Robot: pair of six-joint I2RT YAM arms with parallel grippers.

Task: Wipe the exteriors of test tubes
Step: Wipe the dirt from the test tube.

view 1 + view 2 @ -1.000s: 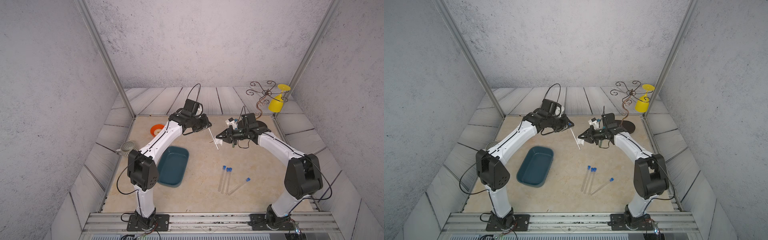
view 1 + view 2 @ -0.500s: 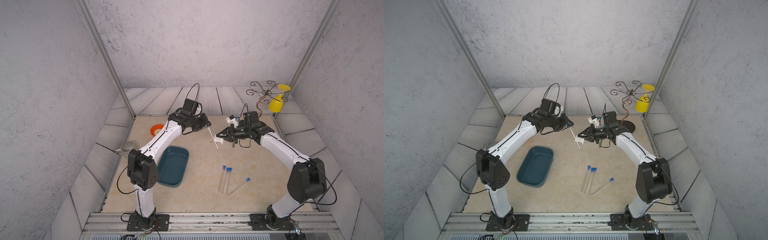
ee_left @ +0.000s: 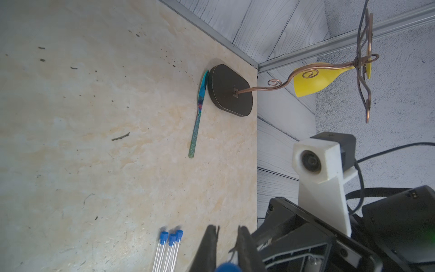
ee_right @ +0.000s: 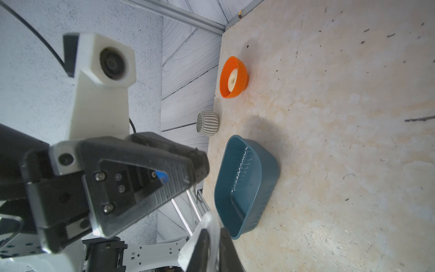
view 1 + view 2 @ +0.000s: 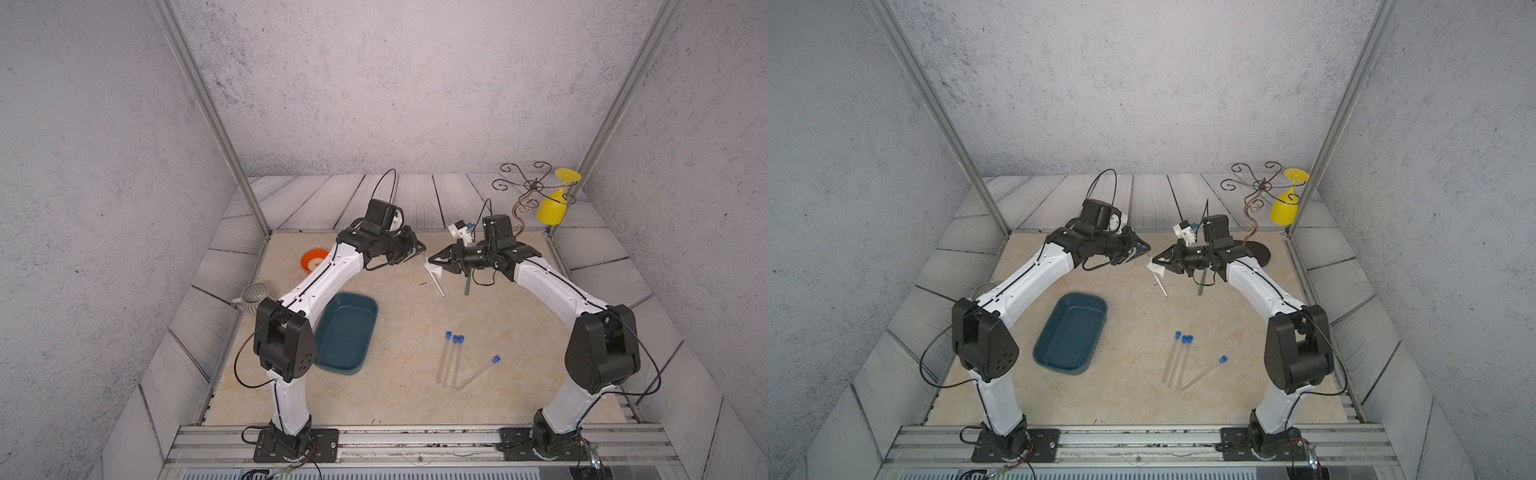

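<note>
My left gripper point(image 5: 419, 250) point(image 5: 1144, 248) is shut on a test tube point(image 5: 438, 286) at its blue-capped end point(image 3: 227, 267). The clear tube slants down toward the table in mid-air. My right gripper point(image 5: 433, 261) point(image 5: 1155, 262) is shut on a white wipe point(image 5: 434, 271) point(image 4: 210, 223). The wipe is folded round the tube's upper part, just below the left fingertips. In the right wrist view the wipe fills the gap between the right fingers point(image 4: 203, 237). Four more test tubes point(image 5: 453, 359) point(image 5: 1179, 359) point(image 3: 168, 249) lie on the table near the front.
A teal tub point(image 5: 345, 332) sits beside the left arm. An orange bowl point(image 5: 314, 259) and a striped cup point(image 5: 254, 295) are at the left edge. A teal knife point(image 3: 197, 117) lies by the dark base point(image 3: 229, 90) of a wire stand holding a yellow glass point(image 5: 550, 210).
My right gripper has slid the wipe up along the tube toward the left gripper. The left arm has held almost still. The tubes on the table have not moved.
</note>
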